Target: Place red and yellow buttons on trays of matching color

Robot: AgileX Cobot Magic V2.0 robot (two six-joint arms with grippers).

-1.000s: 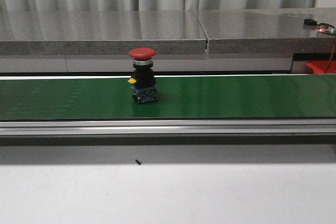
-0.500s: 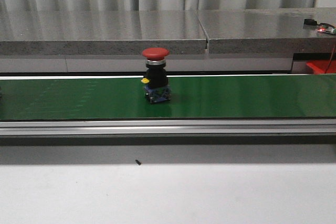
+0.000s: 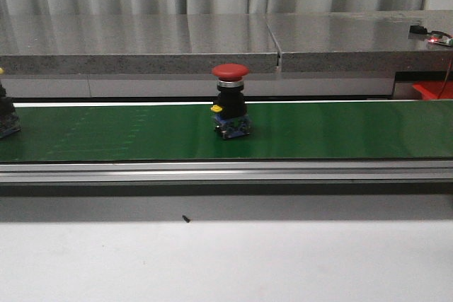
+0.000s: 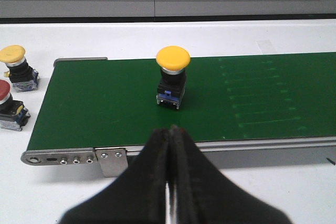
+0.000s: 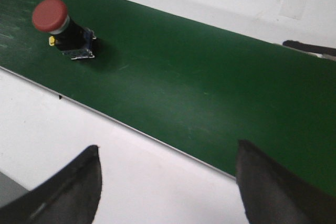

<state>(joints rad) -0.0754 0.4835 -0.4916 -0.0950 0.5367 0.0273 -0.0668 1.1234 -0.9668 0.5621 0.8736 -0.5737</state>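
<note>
A red button [image 3: 231, 101] stands upright on the green belt [image 3: 340, 129], near its middle. It also shows in the right wrist view [image 5: 61, 28], far from my right gripper [image 5: 168, 150], which is open and empty over the white table beside the belt. A yellow button [image 4: 172, 75] stands on the belt near its end. My left gripper [image 4: 170, 130] is shut and empty, just short of the belt's edge in line with it. That button is cut off by the left edge of the front view [image 3: 6, 114]. Neither gripper shows in the front view.
A second yellow button [image 4: 18, 64] and a second red button [image 4: 9, 107] sit on the white table beyond the belt's end. A red object [image 3: 432, 90] lies at the far right behind the belt. A grey ledge [image 3: 212, 40] runs behind it.
The red button has travelled to the right along the belt. Another button has come into the front view at the left edge.
</note>
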